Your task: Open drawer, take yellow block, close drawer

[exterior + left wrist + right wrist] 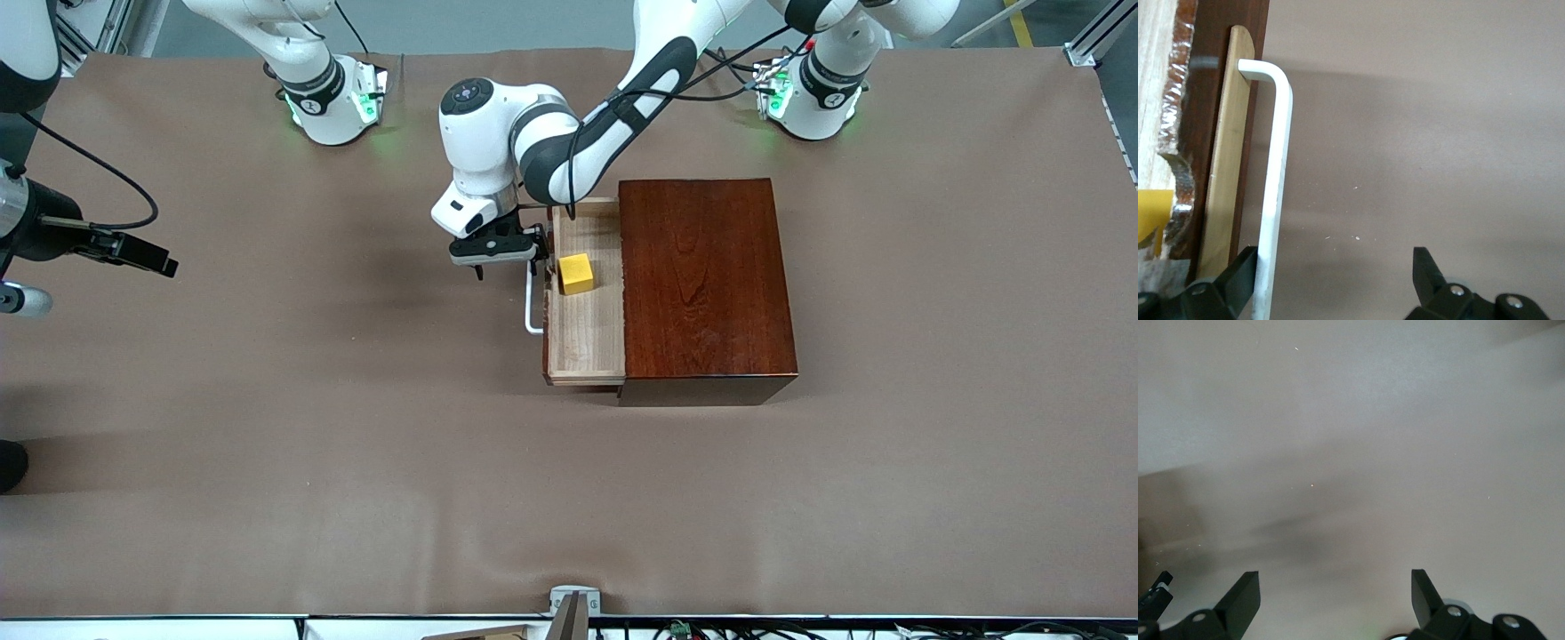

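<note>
The drawer (pixel 587 333) stands pulled out of the reddish-brown wooden box (pixel 702 284), toward the right arm's end of the table. The yellow block (pixel 576 273) lies in the drawer's tray, in the part farther from the front camera; its edge shows in the left wrist view (pixel 1151 213). My left gripper (pixel 509 260) is open at the white bar handle (pixel 532 307). In the left wrist view (pixel 1335 277) the handle (pixel 1275 187) runs just inside one finger (pixel 1241 277), with a wide gap to the other. My right gripper (pixel 1335 597) is open and empty, waiting over bare table at the right arm's end (pixel 142 253).
The brown table cover (pixel 356 444) spreads wide around the box. The left arm's forearm (pixel 613 116) crosses above the table toward the drawer. A small metal bracket (pixel 573 604) sits at the table edge nearest the front camera.
</note>
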Available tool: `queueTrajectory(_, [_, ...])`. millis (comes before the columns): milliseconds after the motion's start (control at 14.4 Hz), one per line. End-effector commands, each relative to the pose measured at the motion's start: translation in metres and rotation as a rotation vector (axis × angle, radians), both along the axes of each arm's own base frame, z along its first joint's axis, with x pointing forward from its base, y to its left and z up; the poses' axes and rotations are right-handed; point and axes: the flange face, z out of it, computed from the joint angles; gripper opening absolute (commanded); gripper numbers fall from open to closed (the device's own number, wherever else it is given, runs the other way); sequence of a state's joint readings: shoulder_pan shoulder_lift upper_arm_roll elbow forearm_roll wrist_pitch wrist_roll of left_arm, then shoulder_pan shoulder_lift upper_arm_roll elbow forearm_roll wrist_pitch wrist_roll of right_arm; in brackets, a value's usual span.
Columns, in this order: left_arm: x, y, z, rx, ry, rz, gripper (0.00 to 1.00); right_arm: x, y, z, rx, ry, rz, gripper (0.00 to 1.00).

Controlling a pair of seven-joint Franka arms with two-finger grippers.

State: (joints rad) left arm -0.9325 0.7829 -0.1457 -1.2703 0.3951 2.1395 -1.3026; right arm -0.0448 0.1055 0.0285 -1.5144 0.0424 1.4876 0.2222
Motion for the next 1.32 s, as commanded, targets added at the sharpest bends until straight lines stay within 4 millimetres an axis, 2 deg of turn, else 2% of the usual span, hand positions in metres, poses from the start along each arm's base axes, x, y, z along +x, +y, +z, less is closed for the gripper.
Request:
queueTrajectory(0, [0.008,-0.008,0.011,-0.035,-0.034,0.02,1.0,0.0,0.004,0.003,0.011,0.003,-0.01,1.0])
queueTrajectory(277, [0.014,-0.004,0.018,-0.036,-0.045,0.027,1.0,0.0,0.015,0.002,0.009,0.005,0.006,1.0])
queueTrajectory(416, [0.015,-0.003,0.035,-0.047,-0.054,0.032,1.0,0.0,0.017,0.001,0.006,0.01,-0.022,1.0])
queueTrajectory(554, [0.024,0.009,0.073,-0.053,-0.073,0.052,1.0,-0.001,0.029,0.002,0.0,0.012,-0.041,1.0])
queueTrajectory(693, [0.04,0.032,0.123,-0.058,-0.087,0.101,1.0,-0.001,0.044,0.001,-0.009,0.018,-0.079,1.0])
queueTrajectory(900, [0.057,0.077,0.186,-0.076,-0.002,0.223,1.0,-0.004,0.072,0.001,-0.023,0.021,-0.13,1.0])
queueTrajectory(1039, [0.072,0.114,0.225,-0.068,0.002,0.245,1.0,-0.006,0.087,0.001,-0.032,0.023,-0.167,1.0])
queueTrajectory(1108, [0.075,0.133,0.25,-0.054,0.001,0.199,1.0,-0.008,0.101,0.001,-0.04,0.025,-0.197,1.0])
queueTrajectory(1247, [0.089,0.182,0.277,0.029,0.038,0.144,1.0,-0.012,0.126,0.001,-0.052,0.026,-0.253,1.0])
